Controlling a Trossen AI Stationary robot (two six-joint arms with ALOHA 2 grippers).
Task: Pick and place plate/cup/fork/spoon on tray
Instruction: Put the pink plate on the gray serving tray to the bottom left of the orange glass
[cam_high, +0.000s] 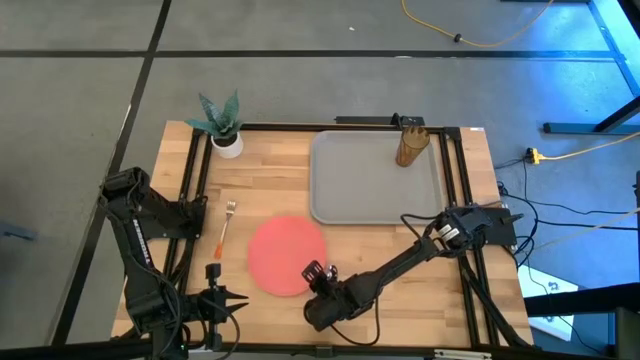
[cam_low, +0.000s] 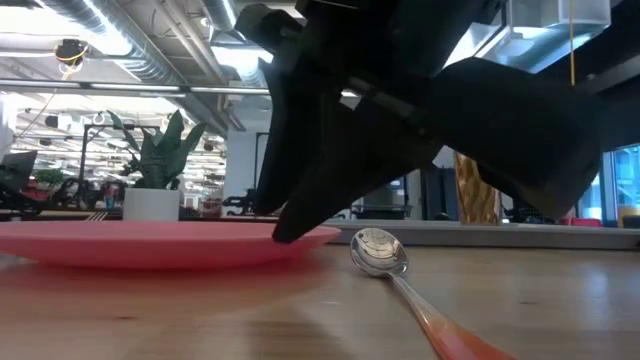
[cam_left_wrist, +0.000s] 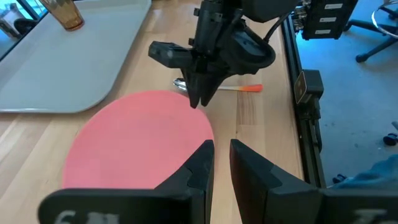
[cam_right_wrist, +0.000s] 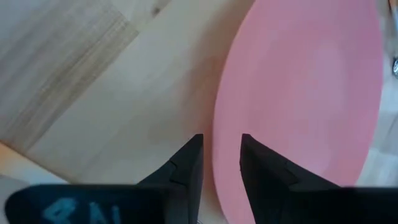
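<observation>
The coral-red plate (cam_high: 280, 250) lies flat on the wooden table, near the front. My right gripper (cam_right_wrist: 221, 140) points down at the plate's near-right rim, open, one finger over the plate and one over the bare wood outside it. The spoon (cam_low: 380, 250) lies on the table just right of the plate, under my right arm. The fork (cam_high: 227, 222) lies left of the plate. The amber cup (cam_high: 410, 146) stands on the grey tray (cam_high: 340, 190) at its far right corner. My left gripper (cam_left_wrist: 221, 144) waits at the near left, its fingers a narrow gap apart, holding nothing. My right gripper comes at the plate from above, pointing down, with the near-right rim (cam_right_wrist: 215, 163) in the gap between its fingers. In the low view one fingertip (cam_low: 287, 232) meets the rim's top. The plate lies flat on the table. Whether both fingers touch it, I cannot tell.
A white pot with a green plant (cam_high: 226, 140) stands at the far left corner. The tray's near part is bare. A black frame rail (cam_high: 450, 180) runs along the table's right side beside the tray.
</observation>
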